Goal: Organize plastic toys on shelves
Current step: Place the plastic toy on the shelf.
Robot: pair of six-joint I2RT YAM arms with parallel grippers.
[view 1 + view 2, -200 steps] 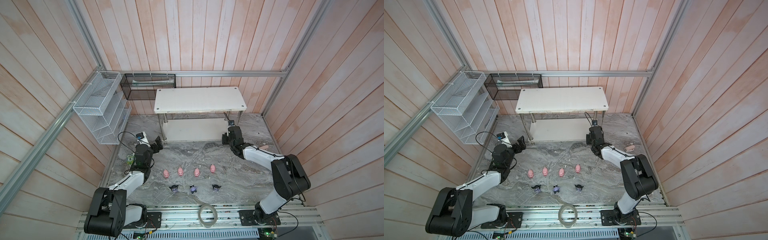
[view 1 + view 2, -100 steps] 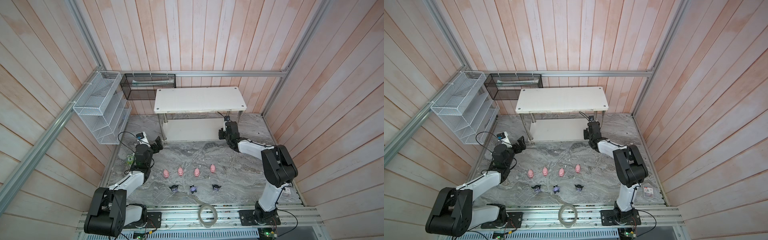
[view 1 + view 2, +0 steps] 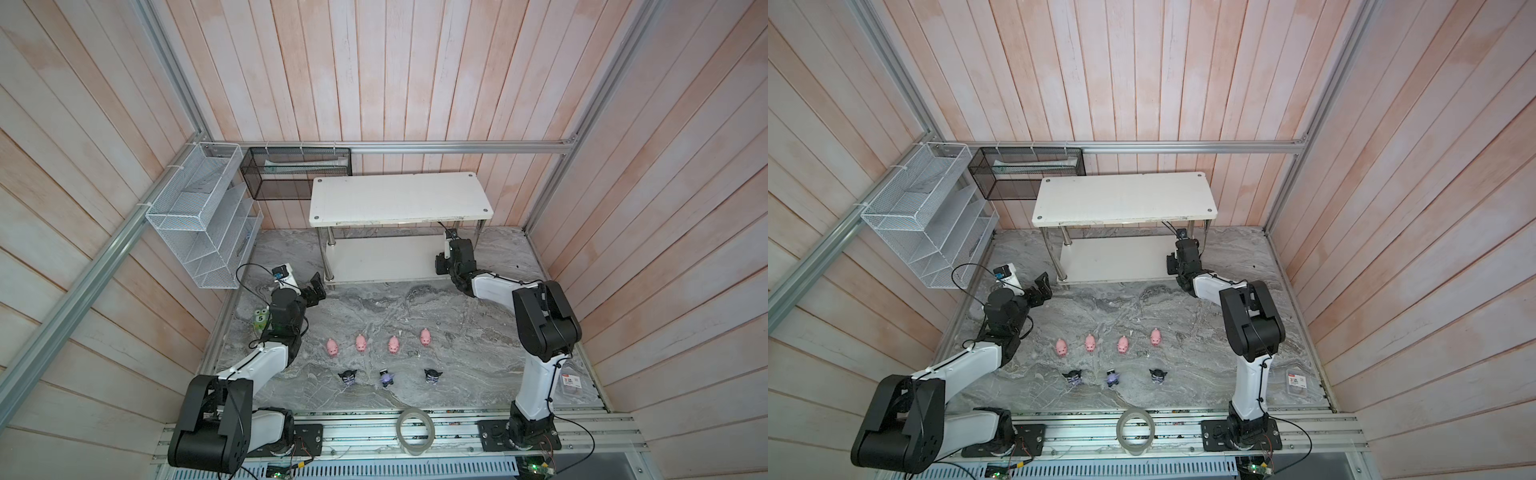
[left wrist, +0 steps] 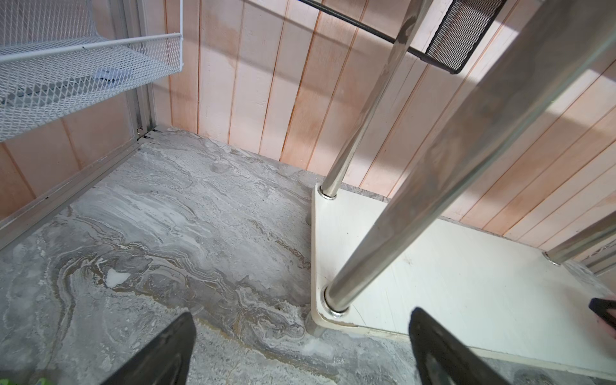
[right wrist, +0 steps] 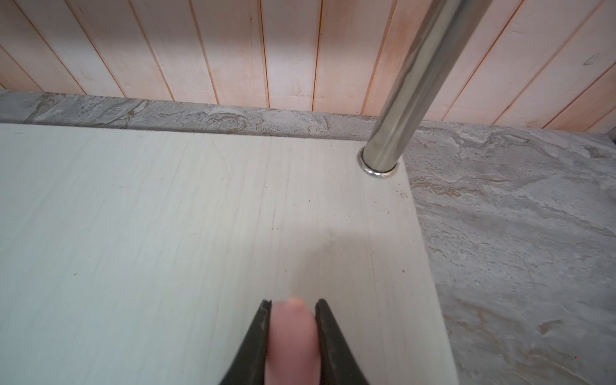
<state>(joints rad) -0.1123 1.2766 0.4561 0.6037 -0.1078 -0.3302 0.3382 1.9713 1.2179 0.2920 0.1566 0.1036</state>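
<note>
The right hand point(image 5: 293, 305) pinched a pink pig point(image 5: 293, 336) over the shelves' lower board point(image 5: 160, 216); left of centre in a top view, the left hand point(image 3: 316, 287) stood wide.

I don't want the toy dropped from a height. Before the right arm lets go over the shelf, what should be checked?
1. Grip on the small pink plastic pig by the right gripper: ok.
2. Pig above the white flat lower board of the two-tier rack, not the floor: ok.
3. Pig resting on that board: cannot tell.
4. Clear of the chrome leg ahead: ok.
5. Left gripper open, empty, at the rack's other end: ok.
</note>
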